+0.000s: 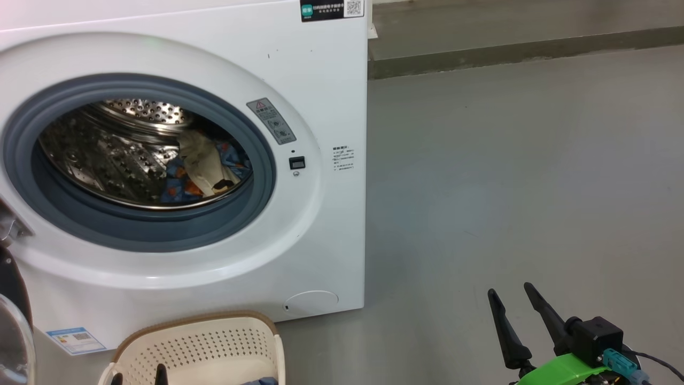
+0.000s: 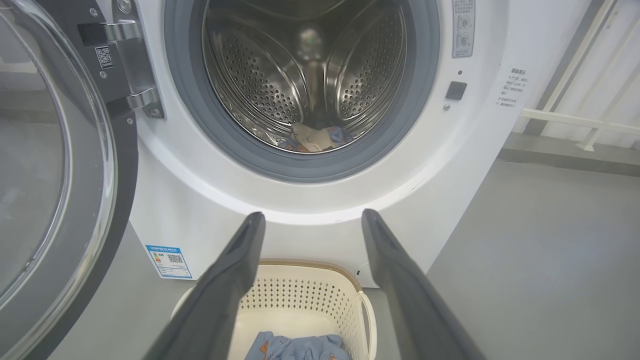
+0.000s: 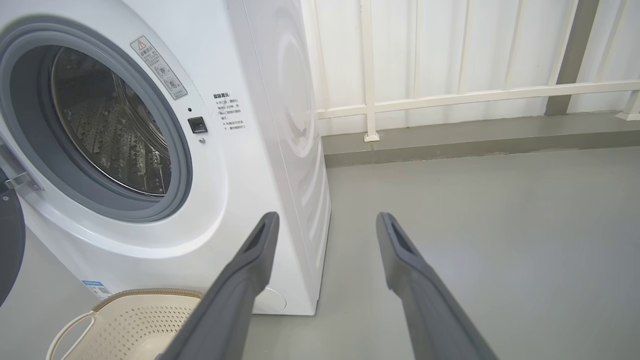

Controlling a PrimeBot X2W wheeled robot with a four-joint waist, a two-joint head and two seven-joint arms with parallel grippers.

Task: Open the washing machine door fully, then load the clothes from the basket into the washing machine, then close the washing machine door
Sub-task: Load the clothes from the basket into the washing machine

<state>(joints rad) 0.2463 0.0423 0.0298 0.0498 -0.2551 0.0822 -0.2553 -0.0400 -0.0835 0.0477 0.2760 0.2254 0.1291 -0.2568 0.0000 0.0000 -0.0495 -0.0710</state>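
The washing machine (image 1: 320, 96) stands with its door (image 2: 60, 175) swung wide to the left, the glass bowl facing out. Some clothes (image 1: 206, 166) lie in the steel drum: blue printed fabric and a cream piece (image 2: 315, 139). The basket (image 1: 197, 347) sits on the floor right in front of the machine, with a light-blue printed garment (image 2: 300, 347) lying in it. My left gripper (image 2: 314, 215) is held open and level well above the basket, its fingertips (image 1: 160, 371) pointing at the machine. My right gripper (image 1: 510, 290) is open and empty over bare floor to the machine's right.
Grey floor spreads to the right of the machine. A raised concrete kerb (image 3: 450, 145) and a white railing (image 3: 475, 95) run along the back wall. The open door (image 1: 10, 321) stands out into the space at the basket's left.
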